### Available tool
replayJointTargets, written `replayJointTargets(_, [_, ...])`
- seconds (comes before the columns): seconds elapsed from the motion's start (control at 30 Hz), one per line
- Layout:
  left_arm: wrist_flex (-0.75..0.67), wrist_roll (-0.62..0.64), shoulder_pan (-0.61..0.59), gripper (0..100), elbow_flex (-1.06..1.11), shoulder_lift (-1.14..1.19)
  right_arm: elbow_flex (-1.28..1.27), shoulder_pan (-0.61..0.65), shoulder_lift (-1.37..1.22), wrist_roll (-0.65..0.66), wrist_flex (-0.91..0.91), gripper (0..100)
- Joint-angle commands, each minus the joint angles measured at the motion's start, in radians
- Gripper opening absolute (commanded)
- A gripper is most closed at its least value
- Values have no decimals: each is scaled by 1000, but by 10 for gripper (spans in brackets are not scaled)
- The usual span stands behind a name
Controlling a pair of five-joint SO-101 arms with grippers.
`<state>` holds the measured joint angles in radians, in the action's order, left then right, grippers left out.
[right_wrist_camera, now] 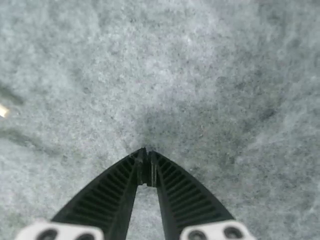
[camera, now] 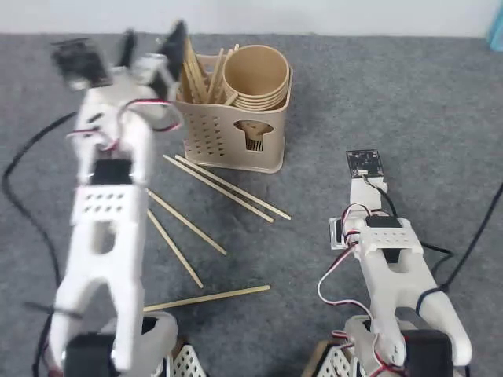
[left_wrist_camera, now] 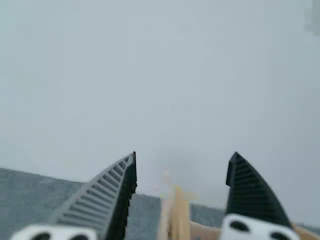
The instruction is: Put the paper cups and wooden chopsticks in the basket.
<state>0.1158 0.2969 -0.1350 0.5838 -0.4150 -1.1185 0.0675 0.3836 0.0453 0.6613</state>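
While wide open by the chopsticks (camera: pixel 196 75) in the basket (camera: pixel 212 133), left gripper (left_wrist_camera: pixel 184 160) empty; right gripper (right_wrist_camera: pixel 146 155) closed, empty, over carpet (right_wrist_camera: pixel 200 75).

The basket (camera: pixel 232 133) stands at upper centre of the high view, its top crowded by stacked paper cups (camera: pixel 257 75) and upright chopsticks (camera: pixel 198 75). The left arm (camera: pixel 110 204) blocks its left side. The carpet (camera: pixel 409 94) to its right lies open. Across the centre, loose chopsticks (camera: pixel 224 187) lie flat between that arm and the right arm (camera: pixel 389 259).
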Motion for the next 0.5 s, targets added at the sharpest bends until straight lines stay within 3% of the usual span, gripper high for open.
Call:
replayJointTargets(0.0, [322,97,-112,279,-54,-219,8,8,44,12,-28,9])
replayJointTargets(0.13, [681,143,-207,279,-47,-344,8,8,44,12,-28,9])
replayJointTargets(0.23, [872,186,-279,279,-45,-354,8,8,44,12,-28,9])
replayJointTargets(0.33, [937,229,-316,279,7,-308,6,8,44,12,-27,9])
replayJointTargets(0.47, [904,242,-318,279,117,-164,5,8,44,12,-19,9])
